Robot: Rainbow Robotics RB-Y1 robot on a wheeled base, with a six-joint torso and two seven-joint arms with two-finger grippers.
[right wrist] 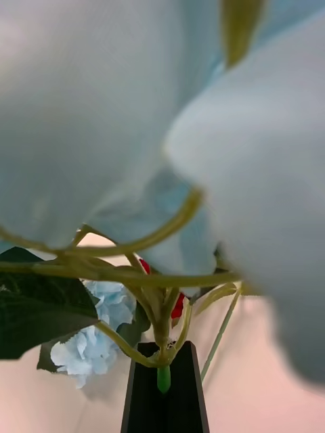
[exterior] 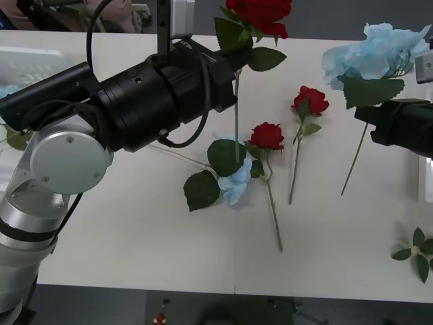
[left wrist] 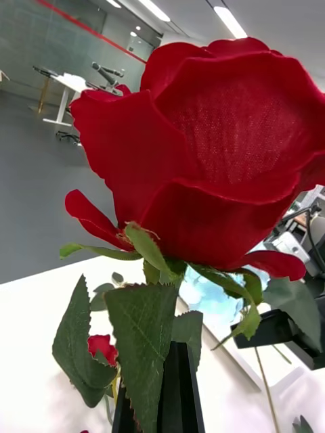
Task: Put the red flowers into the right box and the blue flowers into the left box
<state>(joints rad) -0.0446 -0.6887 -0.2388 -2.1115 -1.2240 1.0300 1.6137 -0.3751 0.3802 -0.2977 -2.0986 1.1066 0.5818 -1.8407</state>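
My left gripper [exterior: 232,66] is shut on the stem of a red rose [exterior: 260,15] and holds it above the table's far side. In the left wrist view its black fingers [left wrist: 177,396] close under the big red head [left wrist: 223,149]. My right gripper [exterior: 364,120] is shut on the stem of a light-blue hydrangea [exterior: 375,51], held up at the right. That flower's petals [right wrist: 101,101] crowd the right wrist view. Two red roses [exterior: 267,135] [exterior: 310,100] and another blue hydrangea [exterior: 237,179] lie mid-table. The slotted white left box [exterior: 27,64] stands far left. The right box's pale edge [exterior: 426,179] shows at the right.
A loose green leaf sprig [exterior: 416,250] lies near the table's front right corner. The left arm's thick black forearm [exterior: 135,101] spans the table's left half. The table's front edge [exterior: 237,288] runs along the bottom.
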